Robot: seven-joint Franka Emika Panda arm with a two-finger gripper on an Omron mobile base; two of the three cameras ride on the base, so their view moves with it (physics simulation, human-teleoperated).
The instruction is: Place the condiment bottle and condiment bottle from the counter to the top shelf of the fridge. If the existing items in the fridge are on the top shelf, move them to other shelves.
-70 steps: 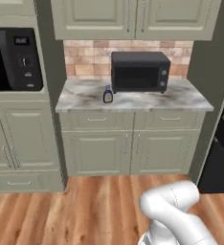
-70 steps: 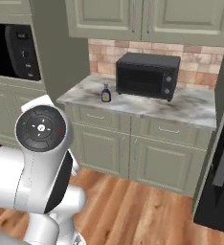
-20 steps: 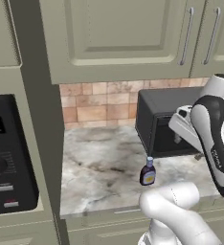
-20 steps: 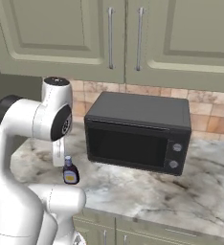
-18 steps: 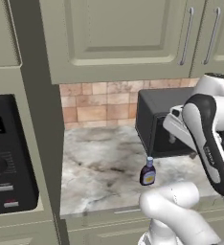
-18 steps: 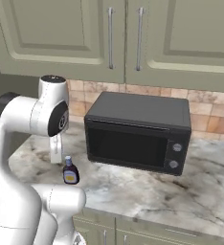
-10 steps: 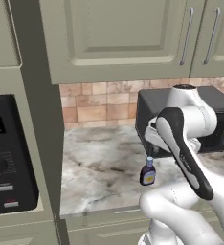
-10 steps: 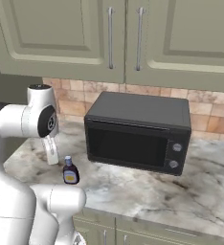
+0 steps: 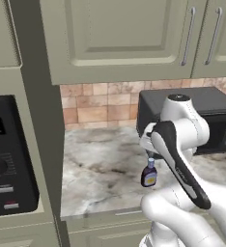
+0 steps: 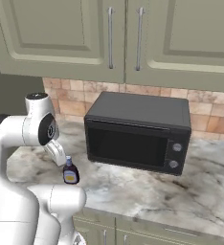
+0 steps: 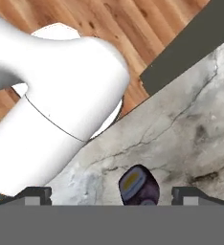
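Left base view shows a condiment bottle point(image 9: 149, 174) standing upright on the marble counter point(image 9: 100, 169), a little in front of the left end of a black microwave point(image 9: 216, 116). The white arm bends down over it, with the wrist just above the bottle's cap. A brick backsplash point(image 9: 95, 103) runs behind the counter, with sage-green upper cabinets point(image 9: 120, 38) above it. A black wall oven panel point(image 9: 8, 154) sits in the tall cabinet at the far left.

Right base view shows the same condiment bottle point(image 10: 70, 172) near the counter's point(image 10: 147, 191) front edge, to the left of the microwave point(image 10: 138, 134), with the arm's wrist just above and beside it.

Hand view looks straight down: the bottle point(image 11: 139, 185) lies low in the picture, off-centre between the gripper point(image 11: 118, 196) fingertips point(image 11: 35, 195), nearer the right one, which stand wide apart on either side and are not touching it. Wooden floor point(image 11: 133, 24) shows beyond the counter's edge.
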